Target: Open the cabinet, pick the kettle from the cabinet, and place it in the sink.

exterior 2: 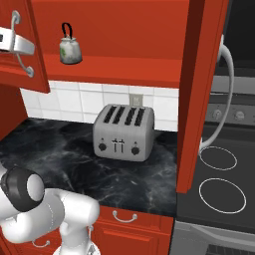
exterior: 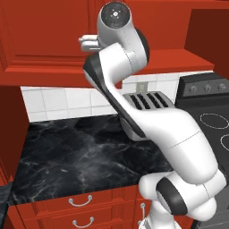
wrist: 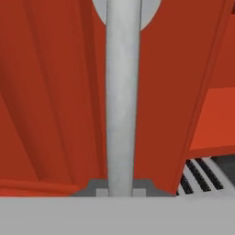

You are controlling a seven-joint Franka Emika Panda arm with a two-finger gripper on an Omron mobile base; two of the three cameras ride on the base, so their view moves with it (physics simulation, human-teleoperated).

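Observation:
The red wall cabinet (exterior 2: 124,35) stands open. Its right door (exterior 2: 201,89) is swung wide towards me, with its silver bar handle (exterior 2: 225,94) facing the stove. My gripper (wrist: 121,189) is shut on the long silver handle (wrist: 121,92) of the left door (exterior 2: 22,69), one finger on each side of the bar. The same hand (exterior: 88,43) shows against the left door (exterior: 44,36). The small white kettle (exterior 2: 70,49) with a black hoop handle sits upright on the cabinet shelf, right of the gripper (exterior 2: 6,43). The sink is out of view.
A silver four-slot toaster (exterior 2: 124,132) stands on the black marble counter (exterior 2: 60,159) under the cabinet, seen also as toaster (exterior: 147,101) behind my arm. A black stove (exterior 2: 219,184) lies to the right. Red drawers (exterior: 80,208) run under the counter's front edge.

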